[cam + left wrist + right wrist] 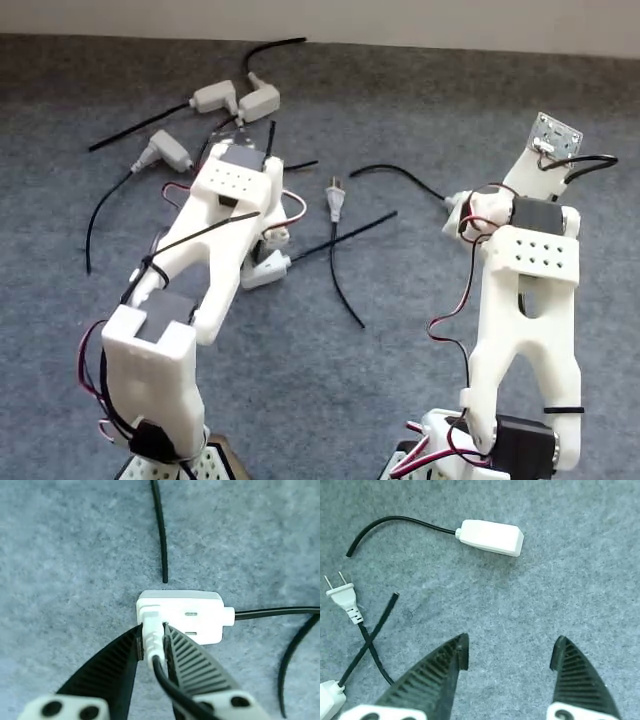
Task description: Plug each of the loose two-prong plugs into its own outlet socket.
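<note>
My left gripper (pixel 153 639) is shut on a white two-prong plug (pixel 152 641) that sits in the end of a white outlet socket (pixel 192 616) on the grey carpet. From above, that socket (pixel 264 272) lies just under the left arm's wrist. A loose white plug (pixel 335 201) with a black cord lies between the arms, prongs pointing away; it is also the loose plug (pixel 342 598) in the right wrist view. My right gripper (pixel 512 652) hangs open over bare carpet, short of a second white socket (pixel 491 535), with nothing between its fingers.
Three more white sockets with cords (pixel 215 97) (pixel 260 101) (pixel 166 151) lie at the back left. Black cords (pixel 345 270) cross the carpet between the arms. A pale wall edge (pixel 400 25) runs along the back.
</note>
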Controlling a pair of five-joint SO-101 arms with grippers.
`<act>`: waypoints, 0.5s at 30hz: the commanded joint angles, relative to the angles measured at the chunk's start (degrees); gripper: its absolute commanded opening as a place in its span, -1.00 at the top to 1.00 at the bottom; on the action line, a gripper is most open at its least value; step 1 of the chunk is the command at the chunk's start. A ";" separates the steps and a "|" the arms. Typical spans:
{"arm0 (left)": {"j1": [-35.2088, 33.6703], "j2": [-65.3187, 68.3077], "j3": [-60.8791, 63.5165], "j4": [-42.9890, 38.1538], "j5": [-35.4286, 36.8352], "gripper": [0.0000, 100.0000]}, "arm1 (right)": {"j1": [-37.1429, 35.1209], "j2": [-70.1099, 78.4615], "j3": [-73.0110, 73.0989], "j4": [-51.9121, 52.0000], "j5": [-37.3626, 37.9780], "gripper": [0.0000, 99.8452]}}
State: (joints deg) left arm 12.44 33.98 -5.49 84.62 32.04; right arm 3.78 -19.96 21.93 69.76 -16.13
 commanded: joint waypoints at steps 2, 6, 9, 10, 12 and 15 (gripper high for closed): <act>0.04 7.52 -5.05 5.10 -18.11 0.94 | 0.40 -2.07 -0.31 -1.01 0.35 0.48; -0.66 13.23 -11.30 11.69 -27.08 0.83 | 0.48 -2.15 -0.31 -1.01 0.35 0.48; -0.92 17.01 -15.25 14.86 -29.71 0.83 | 0.48 -2.15 -0.31 -1.01 0.35 0.48; -1.01 17.63 -15.87 15.38 -30.15 0.84 | 0.57 -2.24 -0.31 -1.01 0.35 0.48; -1.01 17.71 -15.25 15.56 -30.95 0.87 | 0.75 -2.42 -0.31 -1.01 0.35 0.48; -1.01 17.71 -12.79 15.82 -32.53 0.90 | 0.75 -2.51 -0.31 -1.01 0.35 0.48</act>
State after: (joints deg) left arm 11.65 47.16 -21.49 99.03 1.27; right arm 3.78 -19.96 21.93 69.76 -16.13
